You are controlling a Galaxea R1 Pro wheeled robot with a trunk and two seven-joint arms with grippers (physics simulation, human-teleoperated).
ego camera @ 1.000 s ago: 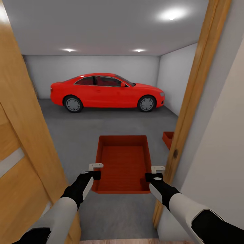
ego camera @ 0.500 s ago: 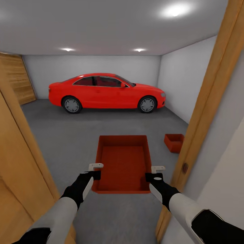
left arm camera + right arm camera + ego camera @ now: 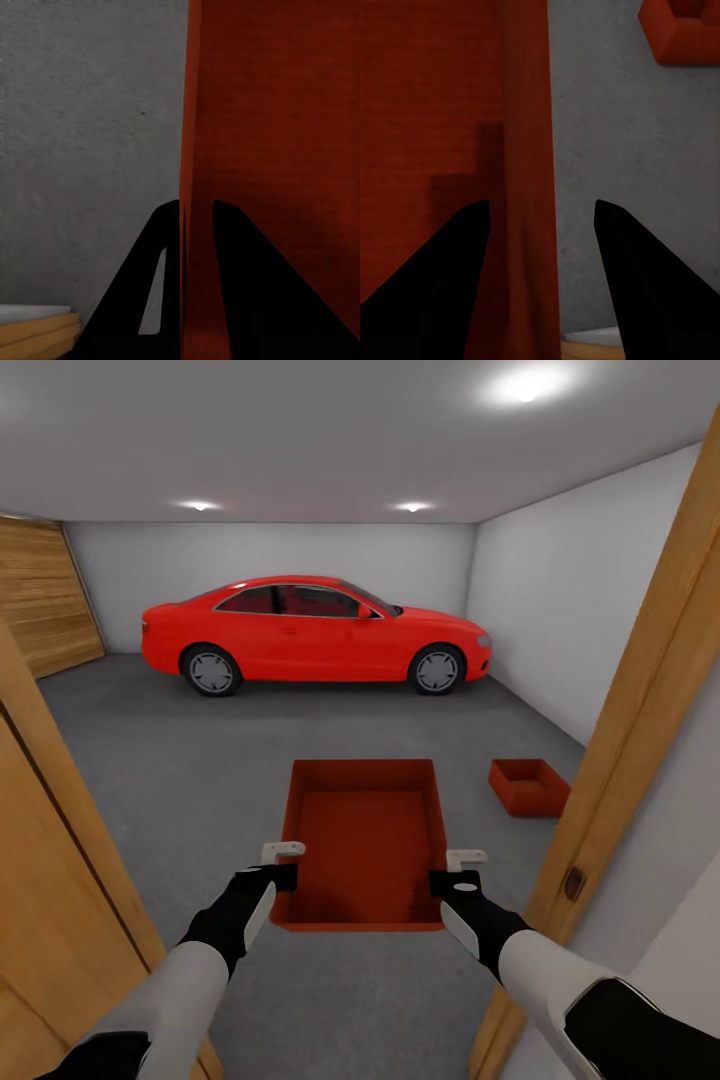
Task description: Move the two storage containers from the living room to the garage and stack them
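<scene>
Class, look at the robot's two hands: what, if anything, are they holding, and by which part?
Together they carry one storage container: the left hand grips its left side wall, while the right hand straddles its right wall, fingers apart.

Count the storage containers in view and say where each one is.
2. One container is carried between the left gripper and right gripper; the other container sits on the garage floor, right.

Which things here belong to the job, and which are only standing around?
Job:
- carried box, between left gripper and right gripper
- second box on the floor

Not job:
- red car
- wooden door frame
</scene>
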